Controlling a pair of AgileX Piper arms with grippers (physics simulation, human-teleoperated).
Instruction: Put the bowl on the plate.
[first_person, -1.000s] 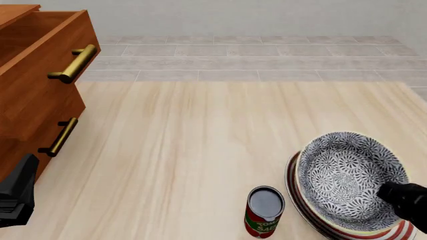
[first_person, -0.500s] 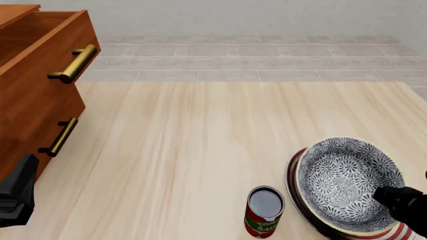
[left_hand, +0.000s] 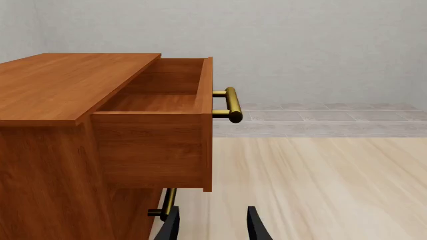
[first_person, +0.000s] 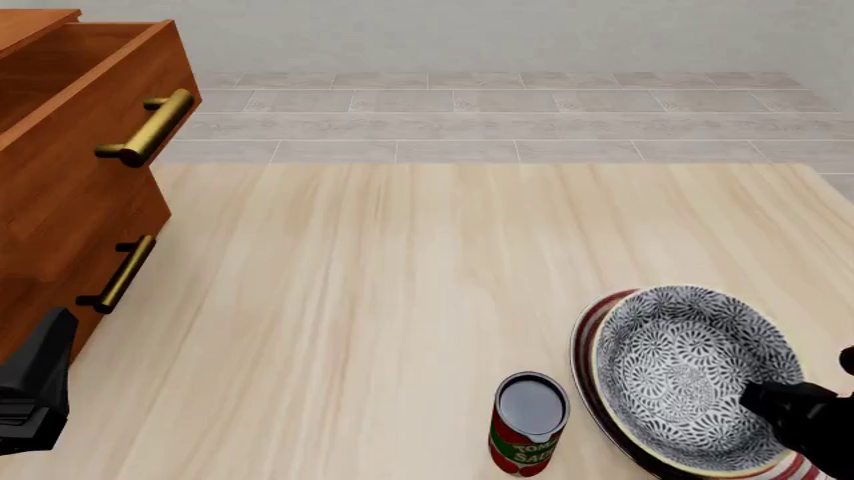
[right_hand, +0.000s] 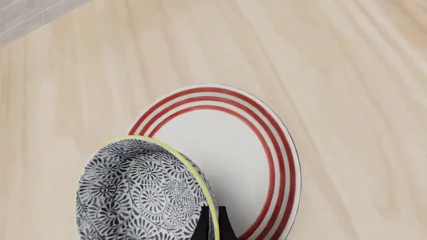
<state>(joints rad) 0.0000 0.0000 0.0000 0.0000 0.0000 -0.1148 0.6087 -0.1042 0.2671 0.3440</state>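
Right wrist view: right gripper (right_hand: 213, 225) is pinching the rim of the bowl (right_hand: 137, 195), one dark finger sitting inside the rim, the other outside, jaws closed tight on the wall. Bowl is showing its grey-and-white floral pattern and a pale yellow rim edge; it is overlapping the plate (right_hand: 267, 150) and covering part of it, and it is looking tilted relative to the plate. Whether the bowl base is touching the plate is not readable here. Plate is lying flat on the light wood table (right_hand: 347, 65), white centre and red rings around the rim showing. A strip of grey tiled floor (right_hand: 27, 12) is showing at one corner.
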